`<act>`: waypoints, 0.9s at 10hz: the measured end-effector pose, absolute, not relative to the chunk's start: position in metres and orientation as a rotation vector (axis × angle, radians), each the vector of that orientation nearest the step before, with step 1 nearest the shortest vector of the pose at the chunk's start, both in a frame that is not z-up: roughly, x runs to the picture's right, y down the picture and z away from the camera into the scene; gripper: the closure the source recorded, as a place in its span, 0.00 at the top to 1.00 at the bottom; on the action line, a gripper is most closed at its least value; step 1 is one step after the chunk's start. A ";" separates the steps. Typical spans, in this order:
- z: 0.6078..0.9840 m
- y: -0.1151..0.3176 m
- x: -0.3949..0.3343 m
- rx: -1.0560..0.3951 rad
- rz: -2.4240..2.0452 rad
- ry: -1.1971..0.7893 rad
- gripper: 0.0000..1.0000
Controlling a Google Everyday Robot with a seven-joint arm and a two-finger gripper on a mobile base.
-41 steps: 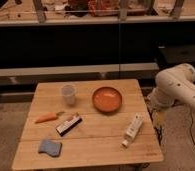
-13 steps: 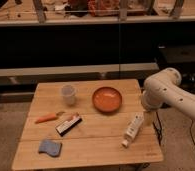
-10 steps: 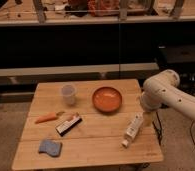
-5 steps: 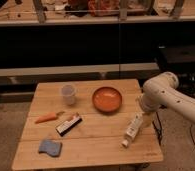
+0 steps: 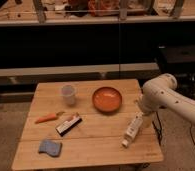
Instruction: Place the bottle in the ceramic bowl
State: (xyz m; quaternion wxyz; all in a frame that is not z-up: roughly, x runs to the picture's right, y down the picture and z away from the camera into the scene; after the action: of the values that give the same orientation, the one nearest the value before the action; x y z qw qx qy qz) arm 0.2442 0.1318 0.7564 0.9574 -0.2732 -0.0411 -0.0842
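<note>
The hand (image 5: pixel 143 116) hangs by the bottle (image 5: pixel 132 129), near the ceramic bowl (image 5: pixel 107 99).

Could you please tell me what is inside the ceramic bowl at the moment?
The ceramic bowl shows only its bare, lighter inside; nothing covers it. The bottle lies on the table to its right, with the claw at the bottle's far end.

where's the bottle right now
In the camera view the bottle lies flat near the right edge of the table, just in front and right of the bowl, with the gripper by its far end.
</note>
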 end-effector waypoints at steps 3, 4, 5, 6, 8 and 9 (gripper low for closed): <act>0.761 0.136 0.244 -0.561 -0.202 -0.101 0.80; 0.763 0.138 0.244 -0.565 -0.214 -0.108 0.80; 0.766 0.141 0.243 -0.571 -0.230 -0.118 0.80; 0.767 0.142 0.242 -0.573 -0.241 -0.125 0.80; 0.771 0.145 0.241 -0.581 -0.259 -0.137 0.80; 0.773 0.146 0.241 -0.585 -0.259 -0.142 0.80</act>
State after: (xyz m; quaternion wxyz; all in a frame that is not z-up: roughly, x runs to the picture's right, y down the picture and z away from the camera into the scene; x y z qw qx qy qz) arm 0.2415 0.1464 0.7726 0.9467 -0.2875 -0.0700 -0.1274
